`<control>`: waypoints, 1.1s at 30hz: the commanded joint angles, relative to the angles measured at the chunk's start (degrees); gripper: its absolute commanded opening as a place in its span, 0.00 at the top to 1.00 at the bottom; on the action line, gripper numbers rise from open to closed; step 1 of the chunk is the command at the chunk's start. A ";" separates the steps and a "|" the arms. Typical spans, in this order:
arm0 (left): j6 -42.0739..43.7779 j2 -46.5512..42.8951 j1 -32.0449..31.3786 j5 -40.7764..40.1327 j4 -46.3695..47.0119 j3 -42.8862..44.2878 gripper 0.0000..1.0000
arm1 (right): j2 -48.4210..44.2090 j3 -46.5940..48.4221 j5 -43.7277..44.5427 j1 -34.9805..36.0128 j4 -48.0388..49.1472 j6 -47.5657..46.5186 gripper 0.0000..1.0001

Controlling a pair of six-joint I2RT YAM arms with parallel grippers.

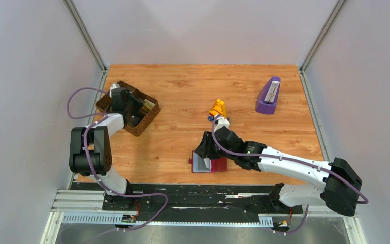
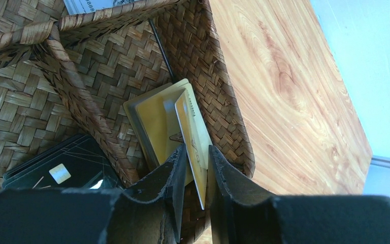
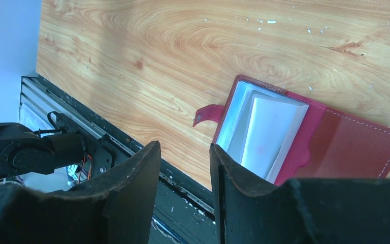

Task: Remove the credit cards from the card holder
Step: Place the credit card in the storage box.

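Card holder (image 3: 335, 142) lies open on bench (image 3: 183, 40) near the front edge, sleeves fanned up. Right tool (image 3: 184, 147) is half open with nothing in it, both fingers above the holder. Left tool (image 2: 198, 150) is over the basket (image 2: 203, 61), jaws parted, gold card (image 2: 157, 117) loose between them. Holder looks light and floppy and will likely slide, so pin the cover. Cards look stiff, thin and slick: pinch an exposed edge and pull straight out of the sleeve.

Gold card (image 2: 190, 132) within end effector (image 2: 197, 152), perhaps loose.
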 commanded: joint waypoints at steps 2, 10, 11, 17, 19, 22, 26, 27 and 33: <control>0.46 0.62 0.18 0.62 -0.41 2.66 0.69 | -0.48 0.65 0.88 -0.31 1.77 -1.06 0.58; 0.97 1.16 0.20 1.34 -2.16 3.58 0.67 | 0.03 0.67 0.82 -0.31 1.72 -1.15 0.58; 0.93 1.21 0.22 1.55 -2.51 3.73 0.67 | 0.05 0.77 0.77 -0.31 1.76 -1.22 0.58; 1.11 0.99 0.20 1.69 -3.37 4.00 0.64 | -0.50 0.38 0.64 -0.31 2.06 -1.41 0.57; 1.26 0.90 0.22 1.64 -4.14 4.33 0.63 | -0.77 0.19 0.58 -0.31 2.19 -1.35 0.57; 1.50 0.67 0.23 1.38 -5.74 4.76 0.61 | -1.07 0.01 0.61 -0.26 2.19 -1.32 0.57; 1.90 0.06 0.23 0.94 -7.02 5.17 0.56 | -1.09 0.00 0.51 -0.29 2.29 -1.25 0.57; 2.19 -0.05 0.27 1.01 -7.25 5.49 0.55 | -1.09 0.00 0.53 -0.30 2.29 -1.19 0.57; 4.33 -1.31 0.22 2.16 -10.15 7.49 0.52 | -0.92 0.32 0.10 -0.27 1.85 -1.09 0.58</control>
